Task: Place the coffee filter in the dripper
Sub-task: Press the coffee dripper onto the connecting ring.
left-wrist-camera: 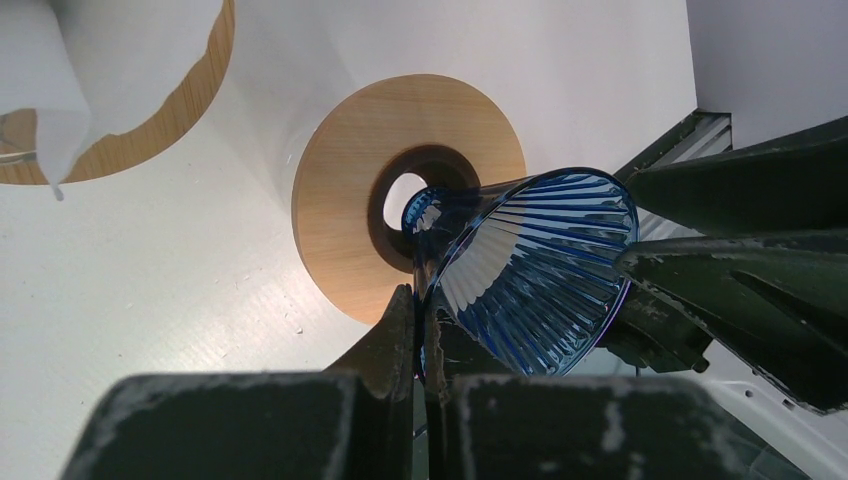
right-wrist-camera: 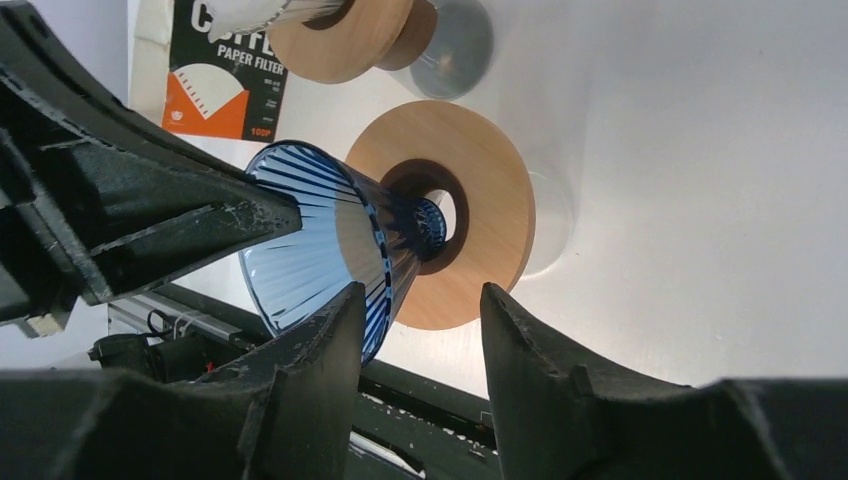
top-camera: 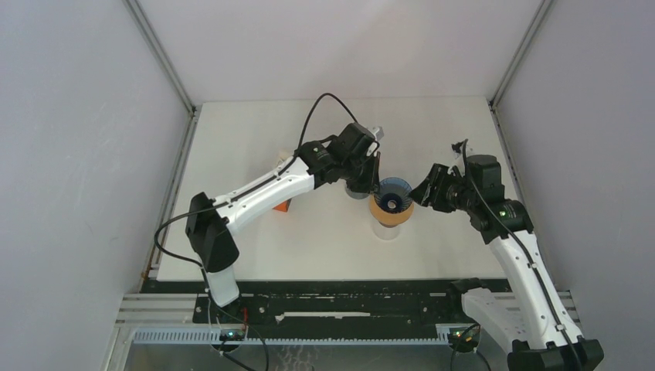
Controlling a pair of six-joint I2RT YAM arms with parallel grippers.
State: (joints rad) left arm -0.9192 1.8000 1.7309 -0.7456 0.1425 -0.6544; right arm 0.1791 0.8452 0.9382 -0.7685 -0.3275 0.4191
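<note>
One blue glass dripper (top-camera: 395, 193) at centre table (top-camera: 309, 251), its narrow end down in a wooden ring (left-wrist-camera: 345, 205). There's a second wooden ring (right-wrist-camera: 340, 42) just behind it with a grey disc (right-wrist-camera: 462, 48) beyond, so two rings, one blue cone. One white coffee filter (left-wrist-camera: 45, 90) in sight, and it's over at that second ring, not in the blue dripper. One black-and-orange paper filter packet (right-wrist-camera: 225, 75) lies flat to the left of the dripper, partly under the left arm from above. Both arms crowd the dripper from opposite sides. The left gripper (left-wrist-camera: 421, 335) has its jaws pressed together, pinching the thin edge of the dripper's rim. The right gripper (right-wrist-camera: 420, 335) has its jaws spread apart, one finger right against the ribbed wall, the other off by the ring. Contact there, I cannot tell.
</note>
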